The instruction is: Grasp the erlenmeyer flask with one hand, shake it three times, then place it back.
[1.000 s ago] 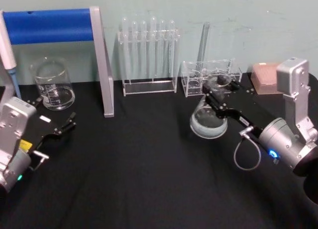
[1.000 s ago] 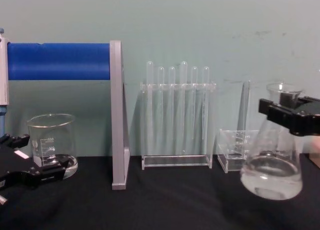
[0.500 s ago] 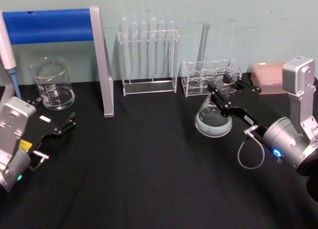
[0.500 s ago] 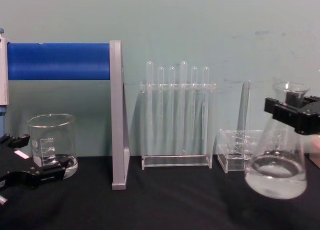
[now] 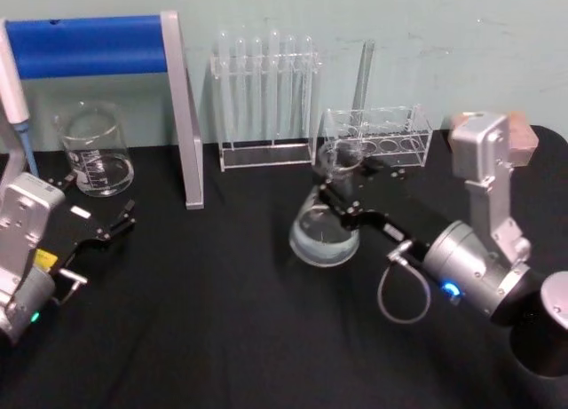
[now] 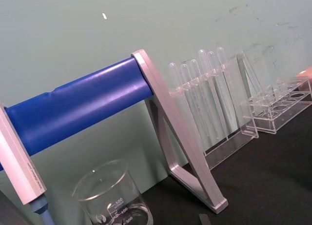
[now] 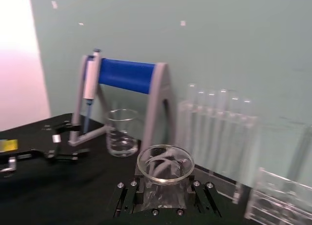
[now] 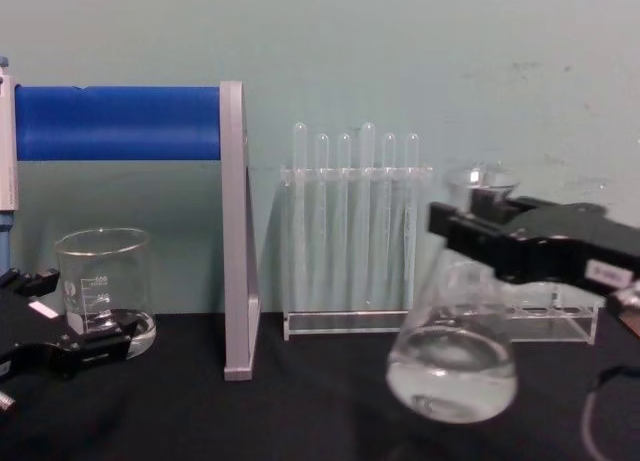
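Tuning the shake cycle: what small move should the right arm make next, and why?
Probably swing the erlenmeyer flask back toward the robot's right, grip kept shut. The right gripper clamps its neck; the flask hangs tilted above the table, liquid inside, having just swung left: mid-shake, not ready to set down. Left gripper idles by the beaker.

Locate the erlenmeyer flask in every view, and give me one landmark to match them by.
Head view: erlenmeyer flask right of centre, neck in the right gripper.
Chest view: flask lower right, tilted.
Right wrist view: flask bottom centre, rim towards the camera.
Left wrist view: test tube rack right of centre.
Shared landmark: that test tube rack, behind the flask.
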